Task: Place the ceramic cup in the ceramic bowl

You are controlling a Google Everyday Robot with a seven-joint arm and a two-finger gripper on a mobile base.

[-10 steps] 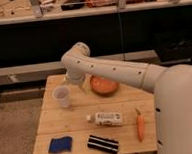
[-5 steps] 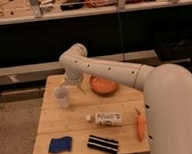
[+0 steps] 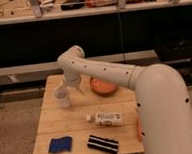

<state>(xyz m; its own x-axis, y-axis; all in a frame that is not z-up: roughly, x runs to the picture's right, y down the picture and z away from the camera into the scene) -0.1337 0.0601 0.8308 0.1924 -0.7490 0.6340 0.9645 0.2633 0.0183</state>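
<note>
White ceramic is slick, and the cup [image 3: 62, 97] looks light, so the first thing I fear is a knock. My gripper [image 3: 73, 87] hangs low just beside it with its fingers spread wide and nothing between them. If one finger comes down on the rim instead of around the wall, I judge it would tip the cup or shove it toward the left edge of the table [image 3: 68, 128], as the camera sees it. A second risk is a weak hold: the cup tapers, narrower at the foot, so a pinch taken too low or off-centre could let it slip out while I carry it. A third is the drop itself. The bowl [image 3: 104, 86] is shallow, and letting go too high or over its rim could crack one piece against the other or roll the cup back out. The bottle [image 3: 107, 119] lies nearer the camera, well clear of the straight path, so I do not expect trouble from it. As for where things stand: the cup is upright on the wood, in the left part of the table and apart from the bowl. My gripper is just behind it and a little toward the bowl, between the two. Whether a finger already touches the cup I cannot tell.
</note>
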